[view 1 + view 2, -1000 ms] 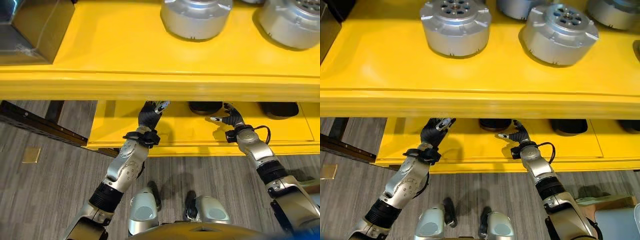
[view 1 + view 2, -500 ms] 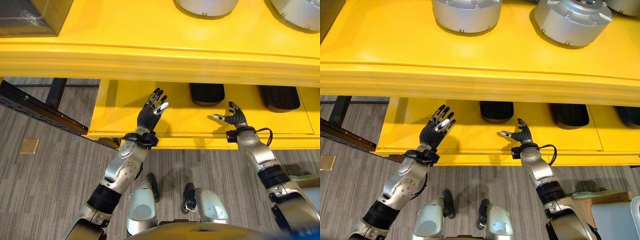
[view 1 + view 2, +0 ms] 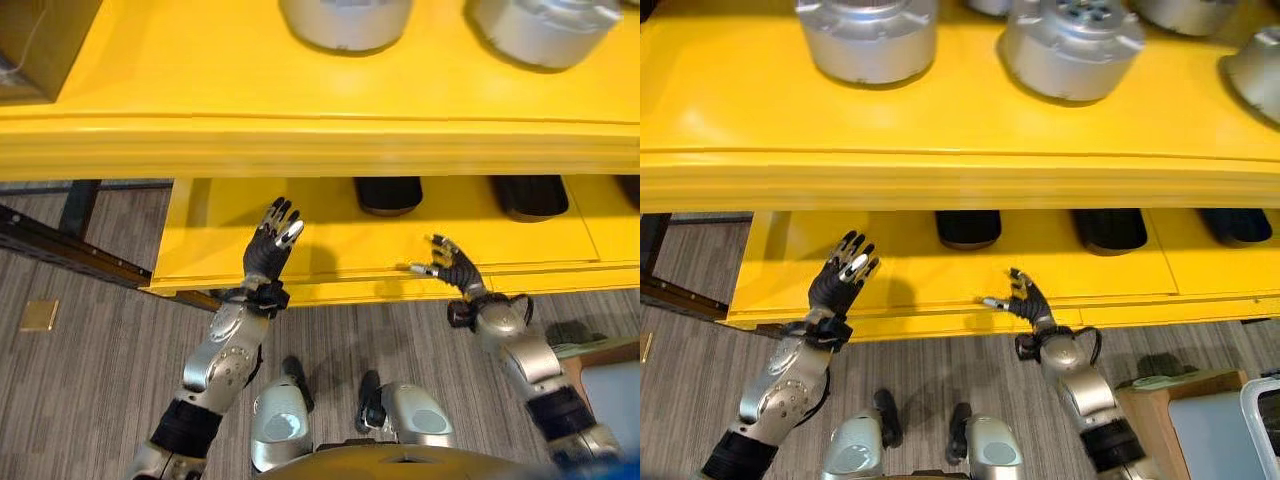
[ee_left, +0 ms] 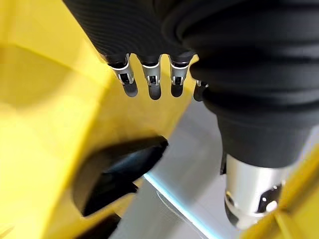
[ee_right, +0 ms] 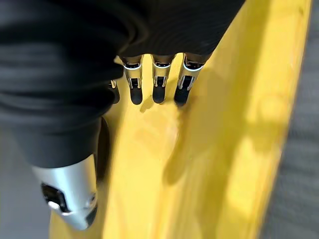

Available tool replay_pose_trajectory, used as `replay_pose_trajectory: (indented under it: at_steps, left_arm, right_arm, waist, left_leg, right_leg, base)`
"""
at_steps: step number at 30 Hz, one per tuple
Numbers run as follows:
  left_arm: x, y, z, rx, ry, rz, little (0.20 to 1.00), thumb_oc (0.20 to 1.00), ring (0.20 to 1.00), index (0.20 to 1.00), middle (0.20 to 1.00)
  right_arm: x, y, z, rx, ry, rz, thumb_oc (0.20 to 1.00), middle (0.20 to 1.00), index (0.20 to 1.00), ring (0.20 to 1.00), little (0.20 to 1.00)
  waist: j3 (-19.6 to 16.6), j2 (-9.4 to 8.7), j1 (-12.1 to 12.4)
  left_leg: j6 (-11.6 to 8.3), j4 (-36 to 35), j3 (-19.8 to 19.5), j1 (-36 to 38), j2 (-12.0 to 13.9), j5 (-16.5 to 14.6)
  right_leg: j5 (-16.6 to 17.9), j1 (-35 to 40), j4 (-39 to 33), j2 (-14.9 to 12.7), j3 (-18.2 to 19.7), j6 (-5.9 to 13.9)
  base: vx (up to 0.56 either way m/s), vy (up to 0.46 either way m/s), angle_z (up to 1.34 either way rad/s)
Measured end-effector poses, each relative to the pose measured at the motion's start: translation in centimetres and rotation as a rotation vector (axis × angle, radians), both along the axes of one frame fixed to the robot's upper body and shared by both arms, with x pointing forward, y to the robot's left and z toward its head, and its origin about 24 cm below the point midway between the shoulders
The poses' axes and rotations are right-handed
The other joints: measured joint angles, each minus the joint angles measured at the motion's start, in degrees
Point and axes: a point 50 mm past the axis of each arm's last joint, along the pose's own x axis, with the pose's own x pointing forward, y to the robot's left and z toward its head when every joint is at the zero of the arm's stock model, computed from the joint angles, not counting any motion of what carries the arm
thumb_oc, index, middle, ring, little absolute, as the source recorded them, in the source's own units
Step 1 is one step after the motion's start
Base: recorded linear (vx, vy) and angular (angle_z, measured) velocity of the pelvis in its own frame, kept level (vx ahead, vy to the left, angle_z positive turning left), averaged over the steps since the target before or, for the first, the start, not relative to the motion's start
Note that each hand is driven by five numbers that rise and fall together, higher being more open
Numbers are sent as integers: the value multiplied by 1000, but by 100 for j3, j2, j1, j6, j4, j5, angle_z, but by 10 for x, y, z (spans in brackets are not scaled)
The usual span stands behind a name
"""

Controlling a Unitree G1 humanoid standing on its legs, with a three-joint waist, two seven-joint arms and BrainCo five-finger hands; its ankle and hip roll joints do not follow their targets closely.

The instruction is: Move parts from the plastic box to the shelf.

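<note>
In the left eye view, two round silver metal parts [image 3: 345, 18] sat at twelve o'clock on the top board of the yellow shelf [image 3: 300, 140], and two black rounded parts [image 3: 390, 193] lay further in on the lower board, at about one and two o'clock from the picture's middle. The left hand [image 3: 272, 243] hung before the lower board at about nine o'clock from the middle, fingers straight and spread, holding nothing; the right hand [image 3: 447, 268] hung at about four o'clock, fingers loosely spread, likewise empty. In the right eye view, three black rounded parts showed along the lower board and several silver parts [image 3: 1072, 45] on the top one, while a pale plastic box [image 3: 1262, 415] edged in at five o'clock on the grey wood-grain floor [image 3: 700, 360]; what lay in it could not be told. In the left wrist view, the straight dark-tipped fingers [image 4: 149, 82] pointed toward yellow board and a dark rounded shape [image 4: 117, 172], with nothing between them. In the right wrist view, the straight fingers [image 5: 158, 82] hovered over bare yellow board, clasping nothing. Judged from this, several parts were already shelved, both hands were free, and how many remained in the box could not be told; the next part would call for a turn back toward the box.
</note>
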Motion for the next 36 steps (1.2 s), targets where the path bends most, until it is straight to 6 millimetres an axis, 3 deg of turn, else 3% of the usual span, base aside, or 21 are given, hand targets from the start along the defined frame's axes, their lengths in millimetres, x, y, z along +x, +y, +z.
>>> replay_pose_trajectory:
  at_steps: [3, 5, 8, 9, 10, 13, 15, 17, 18, 23, 28, 31, 32, 34, 36]
  left_arm:
    - [-23, 8, -22, -2, 98, 31, 1000, 1000, 1000, 1000, 1000]
    - [-35, 11, -34, -4, 149, 42, 1000, 1000, 1000, 1000, 1000]
    - [-34, 7, -33, -12, 129, 2, 1000, 1000, 1000, 1000, 1000]
    - [-34, 5, -33, -13, 121, -24, 1000, 1000, 1000, 1000, 1000]
    - [-35, 3, -33, -17, 117, -40, 1000, 1000, 1000, 1000, 1000]
    - [-33, -3, -31, 11, 86, -95, 1000, 1000, 1000, 1000, 1000]
    - [-32, -7, -29, 50, 57, -154, 1000, 1000, 1000, 1000, 1000]
    - [-32, -14, -31, 138, 19, -280, 1000, 1000, 1000, 1000, 1000]
    - [-33, -17, -33, 160, 16, -333, 1000, 1000, 1000, 1000, 1000]
    - [-38, -38, -38, 296, -7, -646, 1000, 1000, 1000, 1000, 1000]
    - [-39, -35, -58, 489, 88, -771, 1000, 1000, 1000, 1000, 1000]
    - [-40, -28, -69, 640, 164, -844, 1000, 1000, 1000, 1000, 1000]
    - [-38, -23, -68, 662, 184, -842, 1000, 1000, 1000, 1000, 1000]
    - [-37, -22, -70, 671, 204, -828, 1000, 1000, 1000, 1000, 1000]
    - [-38, -25, -72, 694, 210, -832, 1000, 1000, 1000, 1000, 1000]
  right_arm:
    - [-25, -7, -23, 28, 128, 9, 1000, 1000, 1000, 1000, 1000]
    - [-37, -14, -37, 18, 202, -9, 1000, 1000, 1000, 1000, 1000]
    - [-51, -20, -48, 8, 259, -33, 1000, 1000, 1000, 1000, 1000]
    - [-50, -21, -48, 0, 256, -45, 1000, 1000, 1000, 1000, 1000]
    - [-50, -21, -47, -5, 251, -51, 1000, 1000, 1000, 1000, 1000]
    - [-42, -18, -43, 4, 203, -64, 1000, 1000, 1000, 1000, 1000]
    - [-40, -16, -39, 7, 174, -78, 1000, 1000, 1000, 1000, 1000]
    - [-37, -21, -36, -19, 151, -119, 1000, 1000, 1000, 1000, 1000]
    - [-34, -21, -36, -25, 152, -137, 1000, 1000, 1000, 1000, 1000]
    - [-40, -30, -50, -51, 211, -188, 1000, 1000, 1000, 1000, 1000]
    - [-45, -37, -57, -90, 252, -198, 1000, 1000, 1000, 1000, 1000]
    - [-43, -42, -54, -119, 241, -202, 1000, 1000, 1000, 1000, 1000]
    - [-41, -45, -52, -133, 241, -226, 1000, 1000, 1000, 1000, 1000]
    - [-39, -46, -52, -143, 242, -247, 1000, 1000, 1000, 1000, 1000]
    - [-43, -54, -55, -153, 260, -283, 1000, 1000, 1000, 1000, 1000]
  waist:
    - [-17, -20, -96]
    - [-58, 37, -116]
    - [-173, 70, -113]
    - [-307, 81, -117]
    - [-400, 109, -124]
    - [-514, 282, -121]
    - [-613, 427, -163]
    - [-830, 760, -362]
    - [-863, 793, -371]
    - [-965, 711, -548]
    - [-998, 663, -722]
    - [-944, 472, -802]
    - [-870, 323, -800]
    - [-817, 222, -669]
    - [-789, 224, -675]
  left_leg:
    - [-145, -583, -110, 199, 32, 437]
    - [-214, -725, -176, 229, 94, 601]
    - [-232, -691, -267, 171, 66, 747]
    - [-257, -408, -408, 102, -176, 557]
    - [-221, -97, -406, 49, -354, 333]
    - [23, 429, -722, 41, -807, -73]
    - [90, 243, -712, 151, -958, -250]
    - [309, -880, -726, 489, -1071, -179]
    - [486, -1261, -693, 660, -1115, -37]
    - [637, -1472, -452, 693, -1269, 84]
    - [691, -1575, -65, 700, -1327, 122]
    - [702, -1567, 265, 693, -1301, 129]
    - [741, -1575, 558, 687, -1192, 152]
    - [822, -1619, 996, 734, -1065, 155]
    - [846, -1643, 1254, 826, -990, 135]
  right_leg:
    - [34, -12, -150, 144, 3, -34]
    - [109, -9, -190, 298, 6, -163]
    - [127, -19, -441, 346, -27, -273]
    - [215, -94, -494, 254, -16, -426]
    - [290, -88, -596, 194, -6, -456]
    - [542, -132, -679, 139, 127, -416]
    - [589, -174, -698, 194, 173, -372]
    - [645, -297, -705, 372, 185, -274]
    - [660, -324, -693, 400, 247, -225]
    - [830, -505, -787, 354, 626, 77]
    - [1082, -592, -935, 374, 863, 290]
    - [1236, -716, -910, 357, 928, 520]
    - [1309, -765, -895, 347, 630, 944]
    - [1172, -1044, -242, 82, -229, 1102]
    - [1097, -1075, 326, -504, -676, 1246]
  base:
    - [-47, -125, -19]
    - [-6, -178, -30]
    - [-26, -113, -6]
    - [-128, -118, -14]
    - [-105, -68, -8]
    - [-56, 14, -14]
    - [-34, 125, -14]
    - [-32, 122, -11]
    - [-51, 160, -13]
    - [-49, 186, -32]
    - [-70, 128, -36]
    - [-99, 33, -61]
    - [-19, 16, -86]
    - [-11, -41, -109]
    - [-44, -182, -90]
